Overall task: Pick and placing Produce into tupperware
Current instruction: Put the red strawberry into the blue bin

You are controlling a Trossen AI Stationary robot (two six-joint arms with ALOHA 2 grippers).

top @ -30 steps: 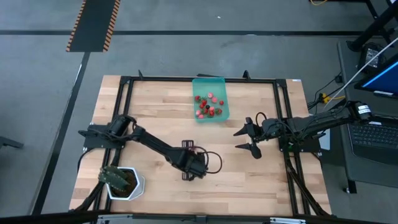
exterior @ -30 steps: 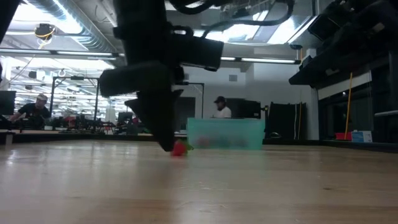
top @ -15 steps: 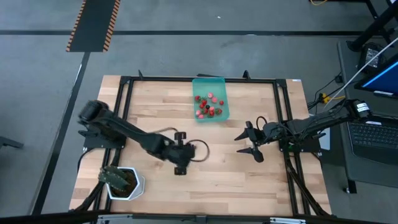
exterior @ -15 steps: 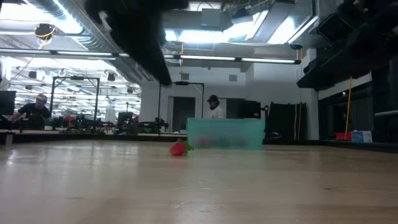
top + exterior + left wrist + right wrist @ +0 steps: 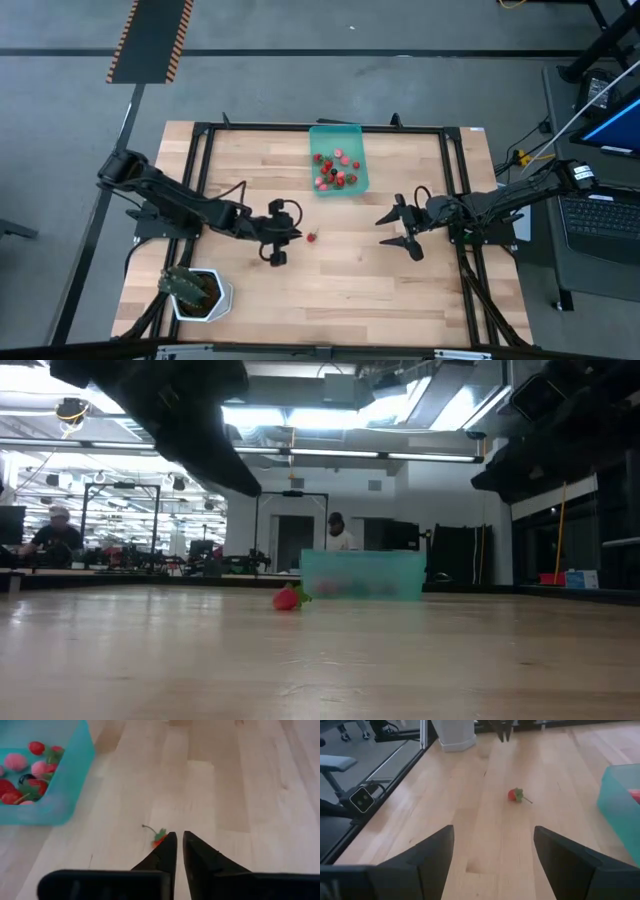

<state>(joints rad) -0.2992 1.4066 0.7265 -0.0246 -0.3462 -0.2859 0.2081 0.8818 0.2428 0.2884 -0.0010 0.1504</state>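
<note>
One loose fruit: single red strawberry-like piece w/ green top point(image 5: 312, 237) lies on bare bench point(image 5: 400, 290), near mid-bench, apart from everything else. Low view shows it resting on the wood point(image 5: 288, 598) in front of the tub.
Pot: white pot w/ green plant point(image 5: 197, 291) at near-left corner of bench. One only.
L pincer: left pincer point(image 5: 277, 238) sits just beside the loose fruit, on its left in high view. Fingers nearly together, only a thin slit between them, nothing gripped. Wrist view has the fruit point(image 5: 159, 836) just past the fingertips; touching or not, can't tell.
R pincer: right pincer point(image 5: 391, 227) hangs over right half of bench, fingers spread wide, nothing in them. Well apart from fruit and tub.
Tub: one teal translucent tupperware point(image 5: 323, 134), rectangular, shallow, at far edge of bench, approx centre. Upright, no lid on it.
Tub contents: red + pinkish fruits point(image 5: 335, 170) bunched toward the near end. Approx ten, exact count not readable from above. Left wrist view shows a few pink, several red, some green tops, one dark berry point(image 5: 25, 779).
Count: 2 pincers, 1 tub, 1 pot, 1 fruit outside tub.
Beyond bench: low view shows two people far back in the room, one at left point(image 5: 52, 532), one behind the tub point(image 5: 337, 533).
</note>
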